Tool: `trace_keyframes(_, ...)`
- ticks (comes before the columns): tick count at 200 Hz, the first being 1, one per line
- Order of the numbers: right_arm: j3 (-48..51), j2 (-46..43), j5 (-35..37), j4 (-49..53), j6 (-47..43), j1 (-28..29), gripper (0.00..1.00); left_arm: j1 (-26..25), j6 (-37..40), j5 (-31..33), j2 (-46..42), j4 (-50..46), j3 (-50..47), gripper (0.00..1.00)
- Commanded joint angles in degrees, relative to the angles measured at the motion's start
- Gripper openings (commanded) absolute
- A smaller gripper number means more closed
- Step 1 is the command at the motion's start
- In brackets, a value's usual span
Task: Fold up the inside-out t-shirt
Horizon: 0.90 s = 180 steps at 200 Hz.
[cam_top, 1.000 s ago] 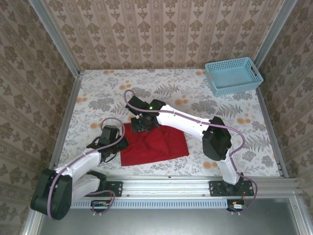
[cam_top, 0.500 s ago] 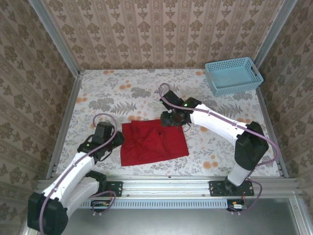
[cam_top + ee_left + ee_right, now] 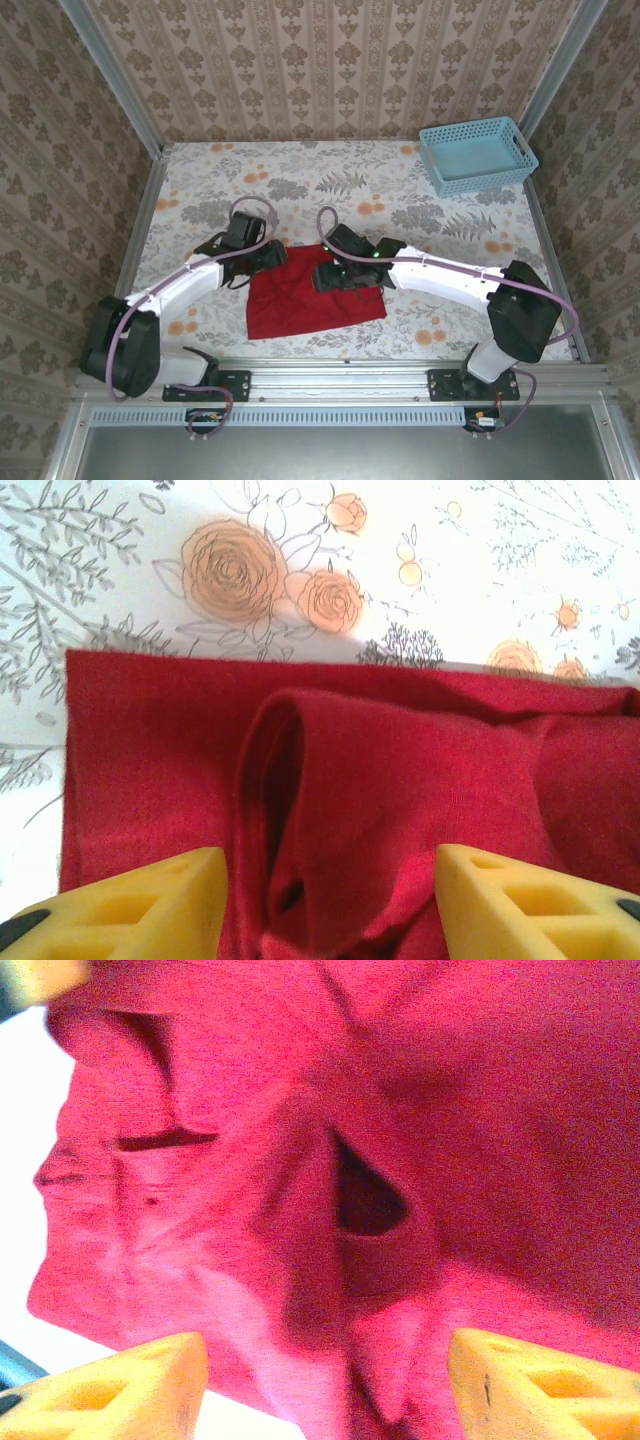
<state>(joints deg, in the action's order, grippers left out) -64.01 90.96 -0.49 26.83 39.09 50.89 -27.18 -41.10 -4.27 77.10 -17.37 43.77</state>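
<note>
the red t-shirt (image 3: pixel 318 305) lies as a rumpled rectangle on the table (image 3: pixel 200 200), beneath both claws. the left claw (image 3: pixel 266 257) hangs over one corner of it, the right claw (image 3: pixel 330 277) over its middle, each spread wide and pinching nothing. i'd say it's partly folded and a fresh grip is due: each claw must drop onto the cloth below and close. the left wrist view shows a puffed crease between its fingers (image 3: pixel 130 905); the right wrist view shows a dark open pocket the overhead view misses.
</note>
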Motion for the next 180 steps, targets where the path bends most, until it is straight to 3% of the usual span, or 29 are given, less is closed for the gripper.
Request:
trace_keyframes(1, 0.15, 0.66, 0.09, -3.12, 0.68, 0.76, 0.66, 0.76, 1.29, -1.71, 3.59, 2.94, 3.19, 0.57)
trace_keyframes(56, -5.13, 6.86, 4.98, 1.34, -1.98, 2.84, 0.60, 3.33, 1.49, -4.23, 10.07, 4.49, 6.32, 0.35)
trace_keyframes(83, -6.03, 6.71, 3.88, -0.52, -4.34, 4.84, 0.39, 3.49, 1.82, -5.39, 11.22, 3.97, 7.72, 0.21)
trace_keyframes(105, -7.67, 7.13, 5.93, 0.11, -6.29, 7.01, 0.08, 3.90, 2.04, -6.01, 11.49, 2.86, 9.23, 0.09)
trace_keyframes(115, -8.18, 6.88, 8.07, 0.62, -7.36, 7.99, 0.00, 4.17, 2.25, -6.38, 11.20, 2.31, 9.93, 0.04)
trace_keyframes(128, -8.62, 5.85, 10.43, 1.18, -8.61, 9.05, 0.00, 4.63, 2.81, -7.04, 10.85, 1.12, 11.32, 0.00)
trace_keyframes(180, -9.56, -0.92, 12.89, -1.41, -15.55, 14.37, 0.00, 7.69, 5.06, -7.63, 5.48, -3.63, 14.86, 0.00)
